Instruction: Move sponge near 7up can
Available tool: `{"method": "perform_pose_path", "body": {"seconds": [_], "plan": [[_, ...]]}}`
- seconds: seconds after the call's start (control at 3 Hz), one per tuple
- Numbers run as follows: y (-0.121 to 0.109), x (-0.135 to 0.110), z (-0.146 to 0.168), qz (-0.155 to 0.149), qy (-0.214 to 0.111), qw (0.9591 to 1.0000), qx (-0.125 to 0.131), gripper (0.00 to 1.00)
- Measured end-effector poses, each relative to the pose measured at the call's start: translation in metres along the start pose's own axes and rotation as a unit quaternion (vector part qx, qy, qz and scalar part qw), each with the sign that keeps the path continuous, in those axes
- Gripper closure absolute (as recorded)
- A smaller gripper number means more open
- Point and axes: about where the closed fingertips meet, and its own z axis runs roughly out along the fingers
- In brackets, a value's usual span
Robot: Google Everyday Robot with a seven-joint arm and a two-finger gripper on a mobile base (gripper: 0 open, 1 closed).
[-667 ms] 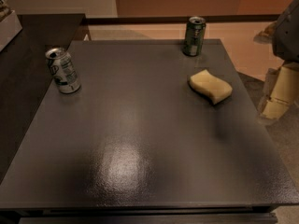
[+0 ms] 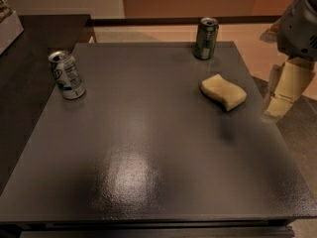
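Observation:
The pale yellow sponge (image 2: pixel 224 91) lies flat on the right half of the dark table (image 2: pixel 148 148). The silver-white 7up can (image 2: pixel 67 75) with green markings stands upright near the table's left edge, far from the sponge. My gripper (image 2: pixel 283 94) hangs at the right of the view, beyond the table's right edge, to the right of the sponge and apart from it. It holds nothing.
A darker green can (image 2: pixel 206 37) stands upright at the table's back edge, just behind the sponge. A second dark surface (image 2: pixel 29 53) adjoins the table on the left. A pale box corner (image 2: pixel 7 26) shows at the far left.
My gripper and arm have shifted slightly left, towards the table's right edge. The sponge and both cans have not moved.

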Motion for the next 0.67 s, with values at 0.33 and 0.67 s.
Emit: {"method": "perform_pose_path", "body": {"seconds": [0.33,0.67], "plan": [[-0.026,-0.030,0.024,0.027,-0.010,0.9996,-0.006,0.00],[-0.045,-0.063,0.064,0.083,-0.014,0.9964,-0.004,0.00]]}}
